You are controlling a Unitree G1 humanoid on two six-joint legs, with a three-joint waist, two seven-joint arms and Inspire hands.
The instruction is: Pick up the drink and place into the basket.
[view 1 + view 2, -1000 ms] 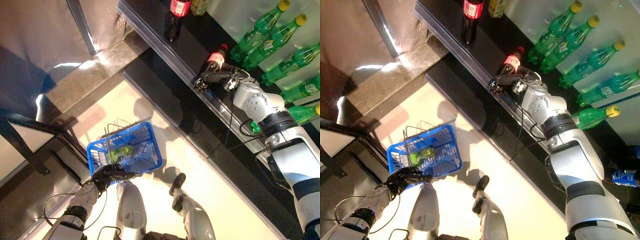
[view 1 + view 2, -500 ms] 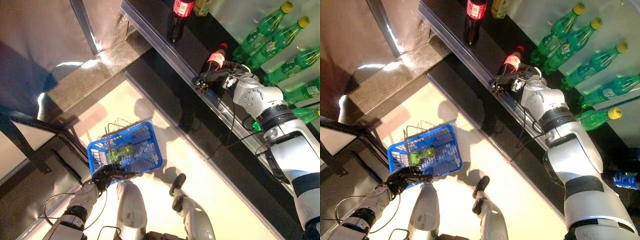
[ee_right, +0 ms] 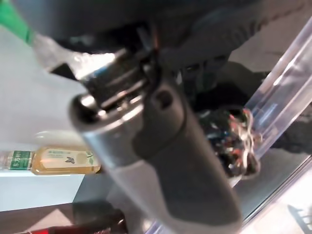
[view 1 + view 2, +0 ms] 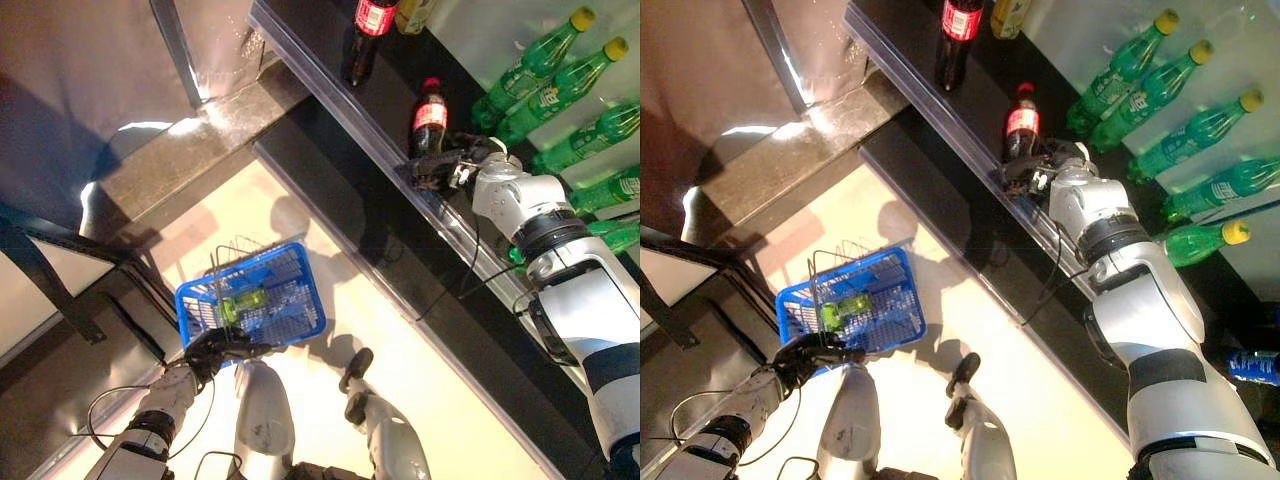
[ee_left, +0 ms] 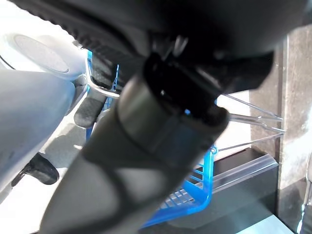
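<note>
A small cola bottle (image 4: 428, 112) with a red cap and label stands on the black shelf (image 4: 330, 95). My right hand (image 4: 450, 168) lies just in front of its base, by the shelf's clear front rail, with fingers stretched out and nothing in them. In the right wrist view the thumb (image 3: 161, 161) is straight, and the bottle shows past it as a dark shape (image 3: 97, 226). My left hand (image 4: 212, 348) is shut on the wire handles of the blue basket (image 4: 308, 300), which hangs low at the left. A green drink (image 4: 243, 303) lies in it.
A taller cola bottle (image 4: 364, 35) stands farther along the shelf. Green bottles (image 4: 545, 70) stand on the black shelf beyond my right arm. A yellow drink (image 3: 58, 161) shows in the right wrist view. A dark metal frame (image 4: 60, 290) stands at the left.
The view has shifted a little. The cola bottle leaned over my right hand before and now stands upright, apart from it. The basket hangs as before.
</note>
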